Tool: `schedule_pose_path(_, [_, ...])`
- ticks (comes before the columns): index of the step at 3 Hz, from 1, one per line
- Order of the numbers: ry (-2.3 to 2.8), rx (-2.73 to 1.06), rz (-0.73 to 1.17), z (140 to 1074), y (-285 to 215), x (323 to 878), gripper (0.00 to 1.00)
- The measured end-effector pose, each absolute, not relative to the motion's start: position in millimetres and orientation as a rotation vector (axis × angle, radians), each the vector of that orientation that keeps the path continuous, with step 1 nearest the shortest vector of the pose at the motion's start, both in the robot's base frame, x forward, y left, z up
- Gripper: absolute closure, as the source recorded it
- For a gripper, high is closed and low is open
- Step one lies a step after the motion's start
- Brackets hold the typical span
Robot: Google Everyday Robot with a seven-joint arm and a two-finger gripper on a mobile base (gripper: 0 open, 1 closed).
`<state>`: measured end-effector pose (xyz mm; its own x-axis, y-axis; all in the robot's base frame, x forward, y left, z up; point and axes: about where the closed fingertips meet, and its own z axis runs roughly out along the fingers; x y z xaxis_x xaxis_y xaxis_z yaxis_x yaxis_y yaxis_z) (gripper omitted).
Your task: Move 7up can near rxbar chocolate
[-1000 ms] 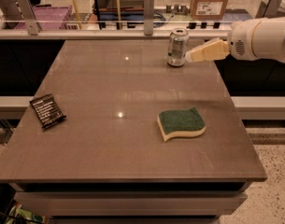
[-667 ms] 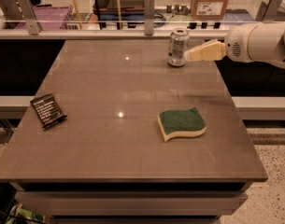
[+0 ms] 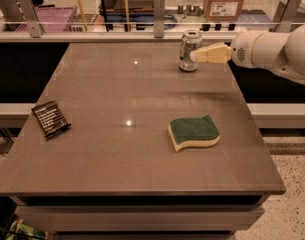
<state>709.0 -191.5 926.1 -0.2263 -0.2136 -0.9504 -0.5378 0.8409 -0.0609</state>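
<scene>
The claw (image 3: pixel 197 55) has its tip at the side of the can (image 3: pixel 189 46), on the worktop (image 3: pixel 117 149); it is not gripping. The bar (image 3: pixel 51 118) lies well apart from the claw. The can is probably light, thin-walled and slick: take it mid-body, gently.

Warm, fairly dim overhead light on a brown bench (image 3: pixel 117 159).
Two small white glare spots sit on the bench top, one toward the far edge, one near the middle. The end effector (image 3: pixel 198 55), lit pale cream at the far right just beside the 7up can (image 3: pixel 187 46), casts a faint, soft shadow on the surface below. The can's rim glints; the green sponge (image 3: pixel 194 130) throws a thin shadow.
</scene>
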Motion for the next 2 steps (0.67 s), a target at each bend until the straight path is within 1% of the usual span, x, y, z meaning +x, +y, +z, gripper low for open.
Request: schedule_pose_path(2, [1.759,-0.663,0.389,909,-164,747,0.0])
